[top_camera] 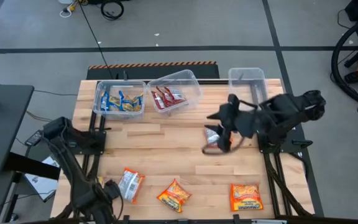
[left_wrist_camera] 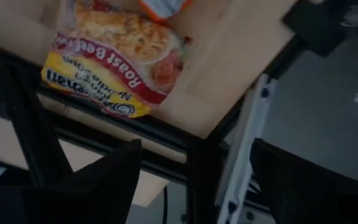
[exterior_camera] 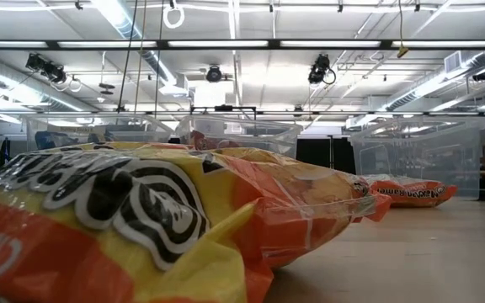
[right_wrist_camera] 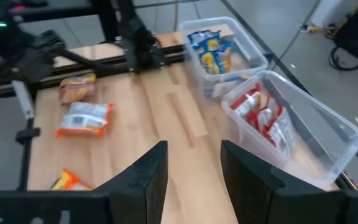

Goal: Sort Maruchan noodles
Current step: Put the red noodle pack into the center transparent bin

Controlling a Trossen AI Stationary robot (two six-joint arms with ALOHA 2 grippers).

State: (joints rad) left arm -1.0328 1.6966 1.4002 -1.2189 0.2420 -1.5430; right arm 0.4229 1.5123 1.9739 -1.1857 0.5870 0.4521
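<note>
Several Maruchan packets lie flat on the wooden table near its front edge: a silver-orange one, an orange-yellow one and an orange one. A yellow-red packet lies at the near left corner. My left gripper hangs open above that corner, pointing down, with the packet just beyond its fingers. My right gripper is raised over the table's right middle, open, with bare wood showing between its fingers. Under the right arm shows a silver and dark red thing; what it is I cannot tell.
Three clear tubs stand along the far edge: the left one holds blue-yellow packets, the tilted middle one holds red packets, and the right one shows nothing inside. Bare wood lies between the tubs and the front row of packets.
</note>
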